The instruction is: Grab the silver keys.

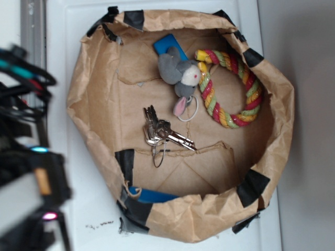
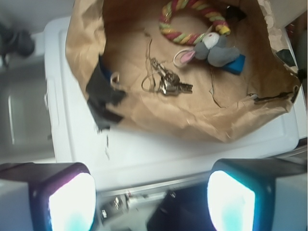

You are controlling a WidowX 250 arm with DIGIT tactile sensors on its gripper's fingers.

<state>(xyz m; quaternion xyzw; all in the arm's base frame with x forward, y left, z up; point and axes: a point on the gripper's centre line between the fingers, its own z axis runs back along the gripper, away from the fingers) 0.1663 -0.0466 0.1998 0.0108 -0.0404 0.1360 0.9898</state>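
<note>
White desk (image 1: pixel 78 63) carries a paper bag (image 1: pixel 282 104); silver keys (image 1: pixel 159 132) lie mid-floor inside. Hand (image 2: pixel 151 199) hangs released outside: approach step. Next, reach over the wall and descend.

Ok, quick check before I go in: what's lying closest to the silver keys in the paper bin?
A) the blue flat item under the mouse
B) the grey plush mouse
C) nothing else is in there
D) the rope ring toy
B: the grey plush mouse sits just above the silver keys in the exterior view, its white ring nearly reaching them, while the rope ring toy lies further off.
</note>
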